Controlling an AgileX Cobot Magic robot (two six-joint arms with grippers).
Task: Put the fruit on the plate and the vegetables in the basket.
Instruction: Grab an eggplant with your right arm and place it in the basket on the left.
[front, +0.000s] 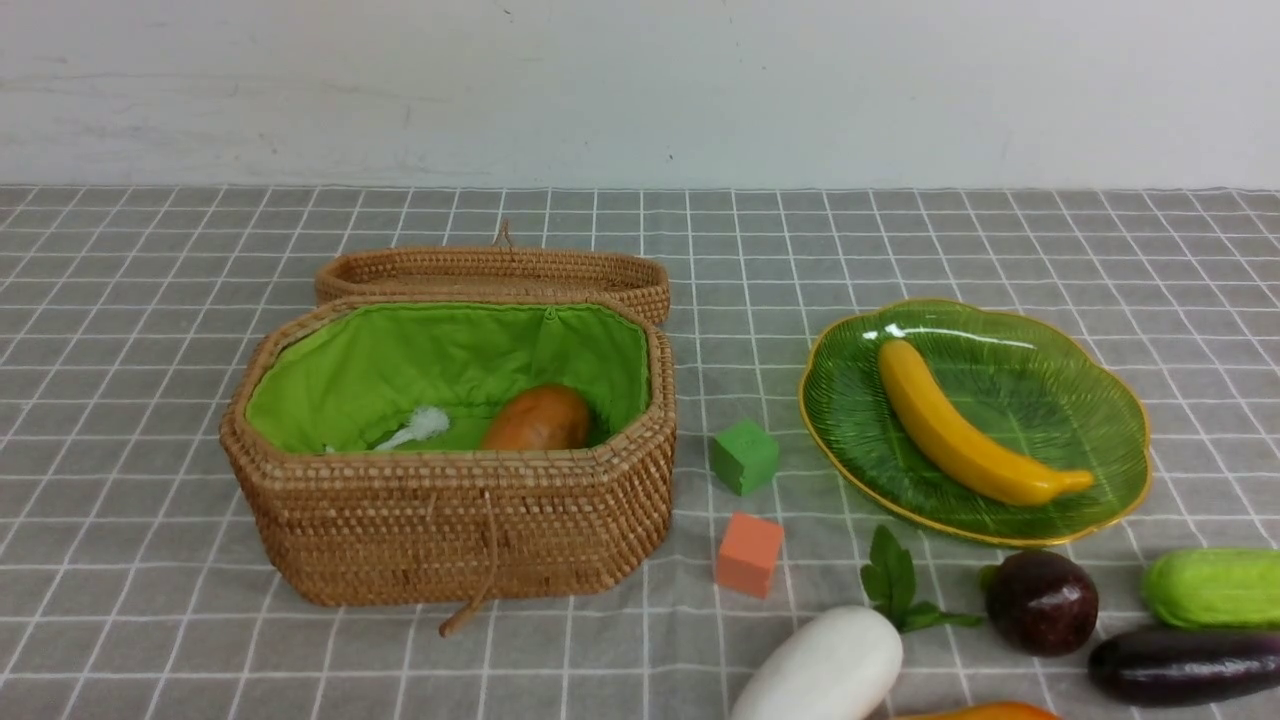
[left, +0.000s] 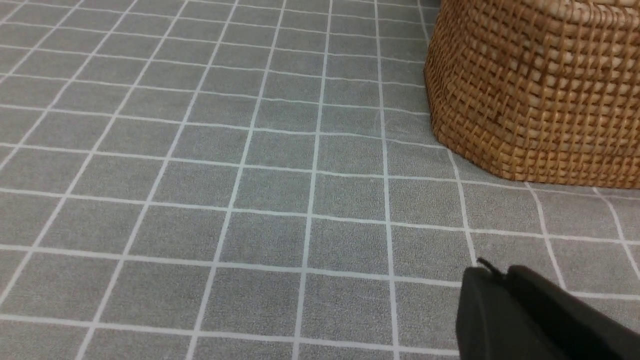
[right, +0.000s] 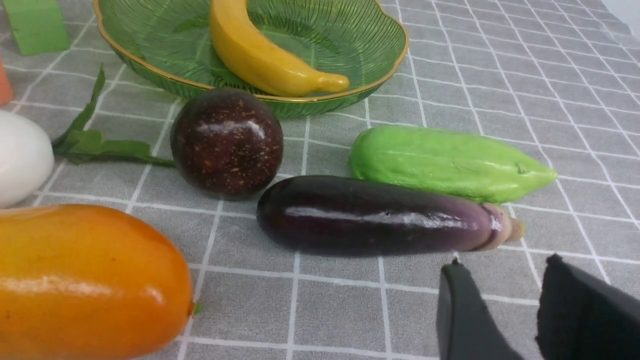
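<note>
The banana (front: 960, 430) lies on the green plate (front: 1060, 400). An orange-brown potato (front: 538, 420) sits inside the open basket (front: 450, 520). On the cloth in front of the plate lie the maroon fruit (right: 227, 142), light green gourd (right: 445, 162), purple eggplant (right: 375, 217), orange mango (right: 85, 280) and white radish (front: 825, 665). My right gripper (right: 502, 262) stands open and empty just short of the eggplant's stem end. My left gripper (left: 497, 272) is shut and empty, low over bare cloth beside the basket's wall (left: 535, 95). Neither gripper shows in the front view.
A green cube (front: 745, 457) and an orange cube (front: 749, 553) stand between basket and plate. The basket's lid (front: 495, 275) lies open behind it. A white tuft (front: 415, 428) rests on the green lining. The radish's leaves (front: 900, 590) spread toward the plate.
</note>
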